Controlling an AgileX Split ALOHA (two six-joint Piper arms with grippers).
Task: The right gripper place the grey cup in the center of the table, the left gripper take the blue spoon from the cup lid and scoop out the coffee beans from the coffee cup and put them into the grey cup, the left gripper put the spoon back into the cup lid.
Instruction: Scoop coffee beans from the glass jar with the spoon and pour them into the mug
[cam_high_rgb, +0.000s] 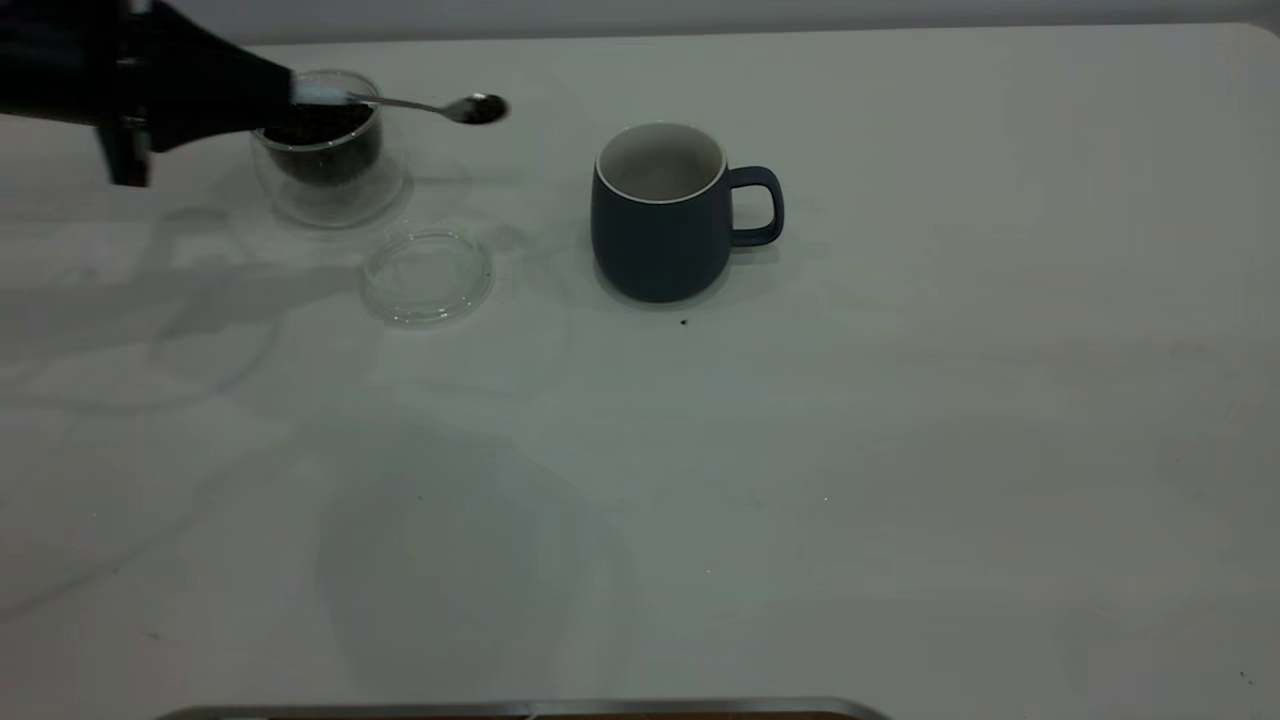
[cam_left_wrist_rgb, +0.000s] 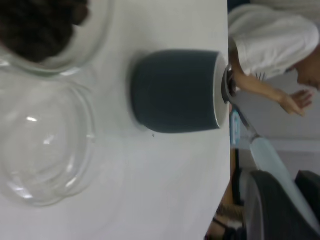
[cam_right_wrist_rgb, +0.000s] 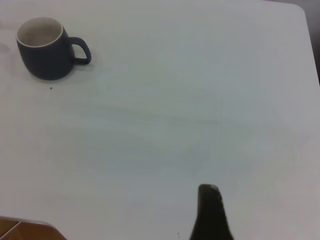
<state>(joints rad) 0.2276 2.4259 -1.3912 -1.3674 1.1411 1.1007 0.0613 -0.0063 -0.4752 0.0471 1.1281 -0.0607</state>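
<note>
My left gripper is at the far left, above the coffee cup, and is shut on the pale handle of the blue spoon. The spoon sticks out level towards the grey cup. Its bowl looks dark and hangs in the air between the two cups. Coffee beans fill the glass coffee cup. The cup lid lies bare in front of it. In the left wrist view the spoon reaches to the rim of the grey cup. My right gripper is mostly open and holds nothing, well away from the grey cup.
A dark speck lies on the table just in front of the grey cup. A metal strip runs along the near edge. A person in a white shirt is beyond the table's right end.
</note>
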